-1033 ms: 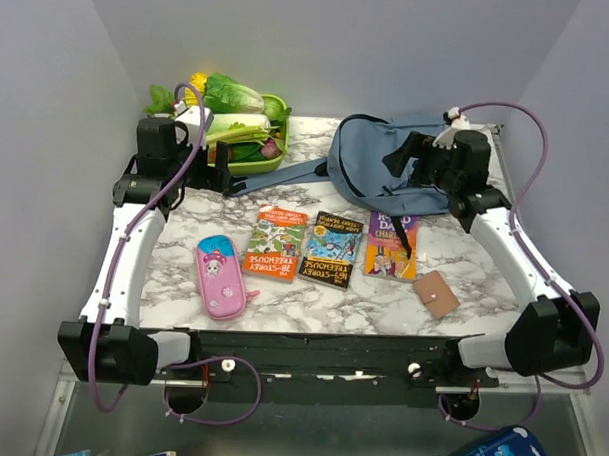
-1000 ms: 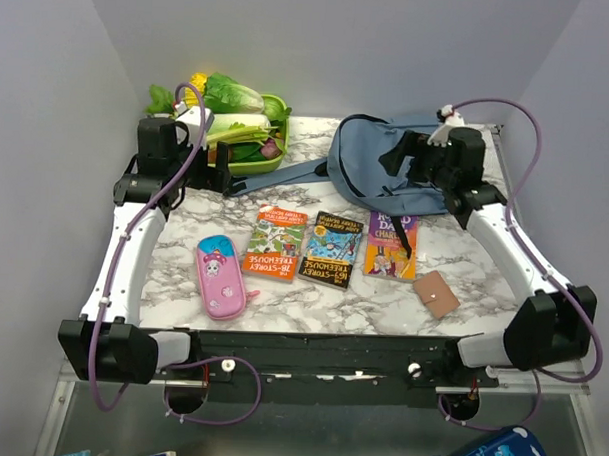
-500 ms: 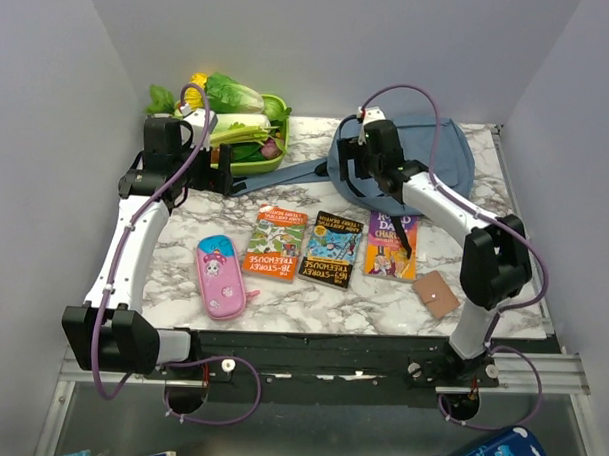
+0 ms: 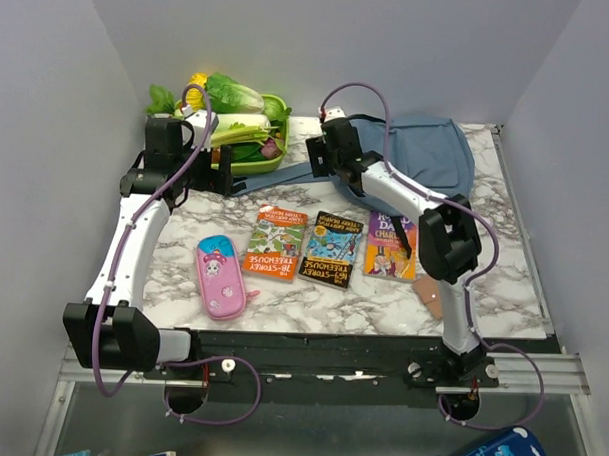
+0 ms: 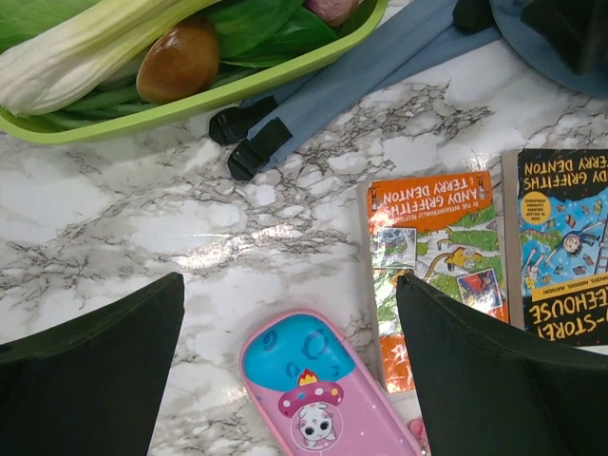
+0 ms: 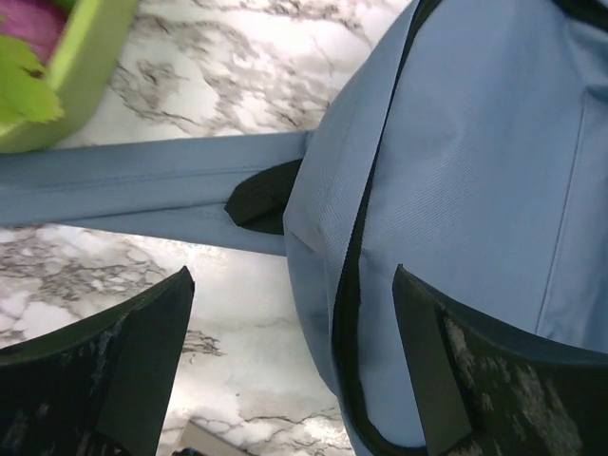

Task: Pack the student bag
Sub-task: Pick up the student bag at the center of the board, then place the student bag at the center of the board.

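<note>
Student bag (image 4: 437, 158) lies flat at the far right of the marble table (image 4: 184, 234), behind a row of three books. Its blue strap (image 4: 296, 173) runs left toward the green tray (image 5: 285, 76) of vegetables, and the black buckle ends lie just beside the tray rim. Right gripper (image 6: 292, 275) has jaws wide and holds nothing, hanging over the bag's left edge where the strap joins. Left gripper (image 5: 290, 285) also has jaws wide and is empty, above bare marble between the tray and the pink pencil case (image 4: 220, 275). Orange Treehouse book (image 4: 273, 242) sits just right of the pencil case, then the dark Treehouse book (image 4: 329, 249), then the yellow Roald Dahl book (image 4: 391, 246).
</note>
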